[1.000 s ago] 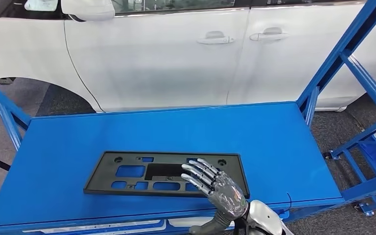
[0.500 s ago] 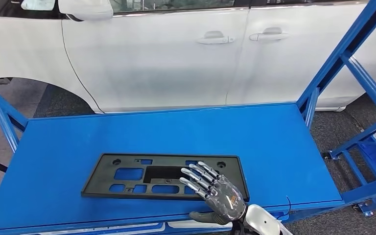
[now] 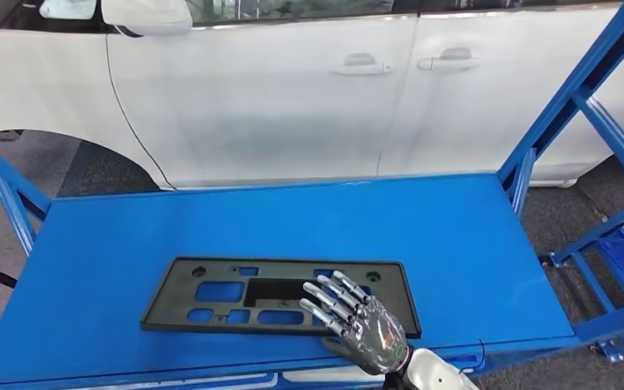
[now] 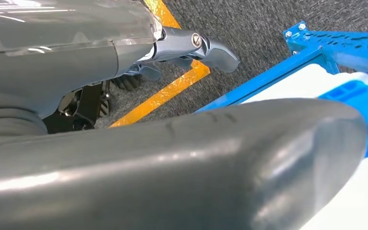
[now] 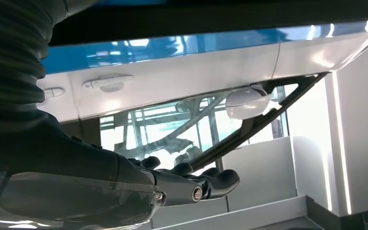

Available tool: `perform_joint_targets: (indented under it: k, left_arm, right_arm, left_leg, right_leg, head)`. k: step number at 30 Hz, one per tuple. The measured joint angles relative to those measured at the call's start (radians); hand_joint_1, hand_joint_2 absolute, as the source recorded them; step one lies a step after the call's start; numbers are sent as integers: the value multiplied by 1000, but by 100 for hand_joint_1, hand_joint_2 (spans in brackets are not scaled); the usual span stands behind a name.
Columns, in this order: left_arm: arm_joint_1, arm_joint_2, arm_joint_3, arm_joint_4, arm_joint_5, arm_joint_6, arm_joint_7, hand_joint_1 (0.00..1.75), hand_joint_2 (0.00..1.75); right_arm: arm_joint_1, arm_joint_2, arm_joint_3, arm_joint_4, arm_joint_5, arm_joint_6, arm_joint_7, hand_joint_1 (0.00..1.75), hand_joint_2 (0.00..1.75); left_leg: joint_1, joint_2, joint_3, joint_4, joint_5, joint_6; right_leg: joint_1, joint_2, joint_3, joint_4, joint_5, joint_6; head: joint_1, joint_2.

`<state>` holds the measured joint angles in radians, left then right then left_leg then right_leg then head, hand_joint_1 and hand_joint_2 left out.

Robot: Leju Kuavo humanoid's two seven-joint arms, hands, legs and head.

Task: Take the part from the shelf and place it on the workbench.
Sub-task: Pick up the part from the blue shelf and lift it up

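One black part lay flat on the blue tabletop, near its front edge. Right hand hovered over the part's right end, fingers spread, holding nothing. Left hand: open, holding nothing.

The blue tabletop stretches wide across the head view, framed at both ends by slanted blue steel struts, with grey carpeted floor showing beyond its far edge and at its right end. A flat black part, a long rectangular plate pierced with several cut-outs and small holes, lies directly on the tabletop toward the near edge, left of centre. The right hand is over the plate's near right corner, fingers spread and pointing across the black surface.
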<state>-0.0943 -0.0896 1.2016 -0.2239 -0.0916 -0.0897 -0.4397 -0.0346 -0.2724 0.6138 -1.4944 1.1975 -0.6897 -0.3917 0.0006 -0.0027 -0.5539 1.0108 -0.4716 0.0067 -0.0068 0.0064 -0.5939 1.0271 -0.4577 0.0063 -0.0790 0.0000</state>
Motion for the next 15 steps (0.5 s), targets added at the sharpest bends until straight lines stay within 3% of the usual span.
perform_joint_targets:
  k: [2, 4, 7, 8, 9, 10, 12, 13, 15]
  left_arm:
    - [0, 0, -1, 0, 0, 0, 1, 0, 0]
    - [-1, 1, -2, 0, 0, -1, 0, 0, 0]
    - [-1, 0, -4, 0, 0, -3, 1, 0, 0]
    - [0, 0, -5, 0, -1, -3, 1, 0, 0]
    - [0, 1, -6, 0, 0, -3, 1, 0, 0]
    - [0, 2, -7, 0, 0, -3, 1, 0, 0]
    - [-3, 4, -10, 0, 0, -3, 1, 0, 0]
    - [-5, 4, -11, 0, 0, -3, 2, 0, 0]
    - [-8, 4, -13, 0, 0, -3, 3, 0, 0]
  right_arm:
    - [2, 1, 0, 0, 27, -3, 8, 0, 175]
    - [2, 5, 0, 0, 56, -4, 15, 0, 175]
    - [5, 16, 0, 0, 112, -4, 21, 0, 175]
    - [6, 19, 0, 0, 140, -4, 25, 0, 175]
    - [6, 22, 0, 0, 170, -4, 32, 0, 175]
    - [5, 24, 1, 0, 201, -4, 40, 0, 175]
    - [-1, 25, 6, 0, 244, -4, 53, 0, 175]
    - [-5, 25, 10, 0, 255, -4, 57, 0, 175]
    - [-15, 25, 19, 0, 266, -4, 66, 0, 175]
  left_leg:
    - [2, 0, 2, 1, -4, -10]
    - [4, 0, -13, 42, -36, -20]
    - [9, 1, -93, 221, -121, -32]
    - [11, 1, -114, 262, -130, -34]
    - [11, 1, -118, 269, -120, -35]
    - [12, 1, -105, 237, -91, -35]
    - [12, 1, -46, 108, -23, -31]
    - [11, 1, -22, 53, -4, -26]
    - [7, 0, -5, 10, 0, -16]
  right_leg:
    - [-3, 1, 3, -7, 0, -10]
    - [-8, -1, 9, -15, 3, -20]
    - [-6, -3, 13, -17, 2, -28]
    - [-6, -3, 13, -16, 1, -28]
    - [-6, -2, 14, -15, 0, -28]
    - [-6, -1, 15, -14, -1, -28]
    - [-6, 0, 18, -12, -4, -23]
    - [-4, 1, 18, -9, -5, -19]
    - [-1, 1, 15, -8, -5, -8]
  head:
    - [0, 0]
    - [0, 0]
    - [0, 0]
    - [0, 0]
    - [0, 0]
    - [0, 0]
    - [0, 0]
    - [0, 0]
    - [0, 0]
